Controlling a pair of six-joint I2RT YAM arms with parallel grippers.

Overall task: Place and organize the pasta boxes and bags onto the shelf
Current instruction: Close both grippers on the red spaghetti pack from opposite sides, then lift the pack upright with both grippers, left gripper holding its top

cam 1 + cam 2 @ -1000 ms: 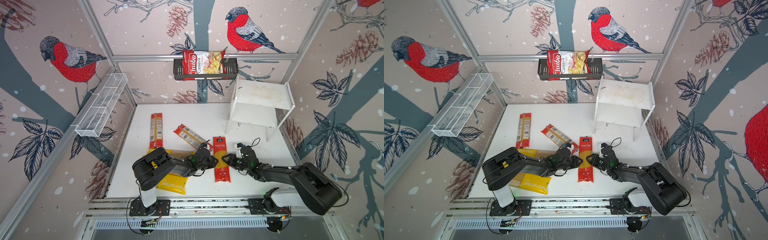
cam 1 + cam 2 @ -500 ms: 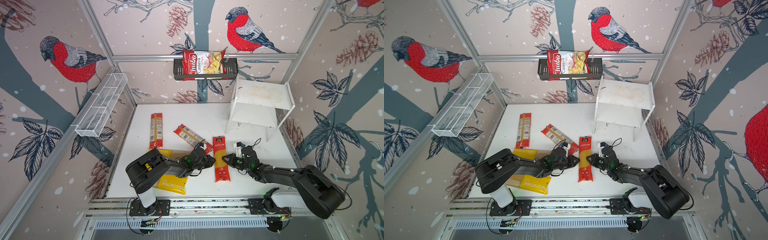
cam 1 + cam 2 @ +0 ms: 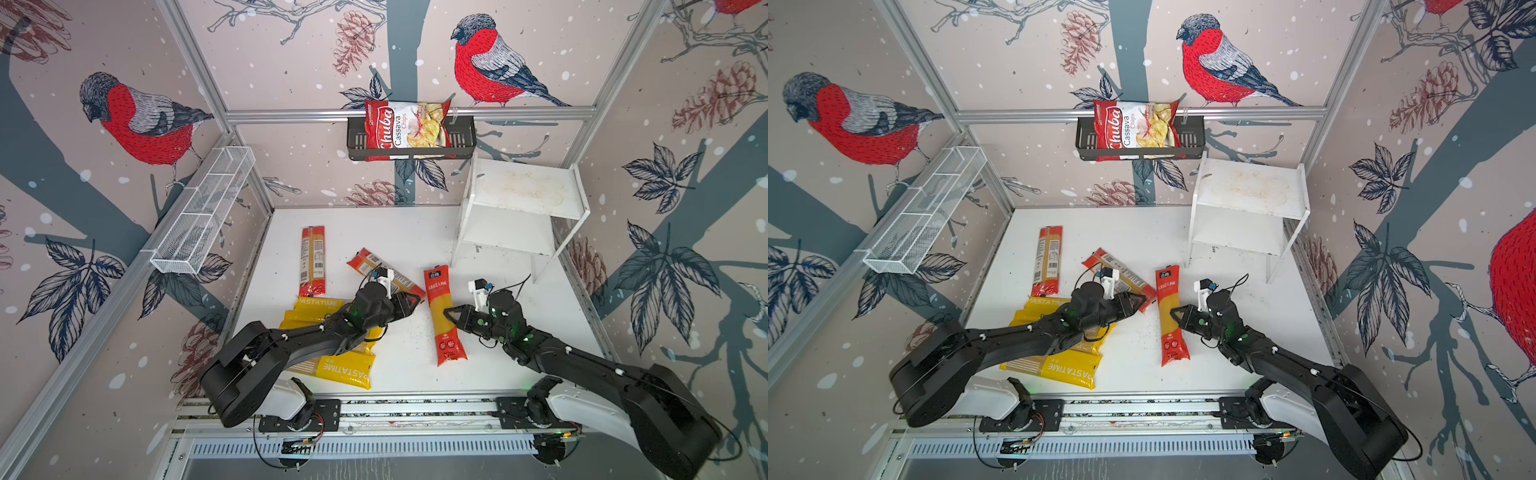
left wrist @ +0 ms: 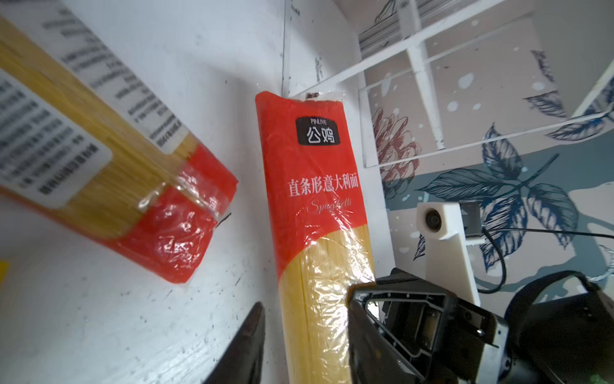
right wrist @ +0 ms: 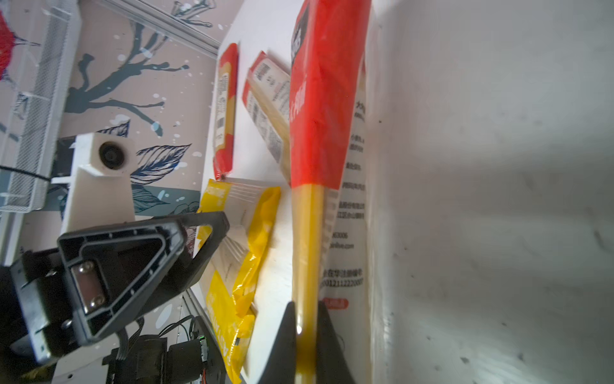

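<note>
**Right hand has the red packet; shelf ahead, both boards bare**

- Right hand point(image 5: 305, 319): clenched on the clear middle of one red spaghetti packet point(image 3: 444, 332), pinching it by its long edge. The wrist view shows the packet tipped up on that edge, not lying flat.
- Left hand point(image 3: 415, 300): jaws parted, nothing in them, tips just beside the same packet on the side away from the shelf point(image 3: 528, 195).
- Packet position: held just above the table point(image 3: 395, 232), on the robot's side of the shelf, near the foot of its front left leg.
- Long axis: runs from the robot toward the shelf, roughly square to the shelf's front edge. Judgement: it needs about a quarter turn to lie along a board.
- Nearer arm: the right, since its base sits on the shelf's side.
- Room: table between packet and shelf is bare.
- Edges: the shelf's near end is open between its thin legs. The lower board has the top board close over it.
- Remaining: the yellow PASTATIME packets point(image 3: 340, 370) and two other red packets point(image 3: 312, 257) lie farther from the shelf, beyond the left hand.
</note>
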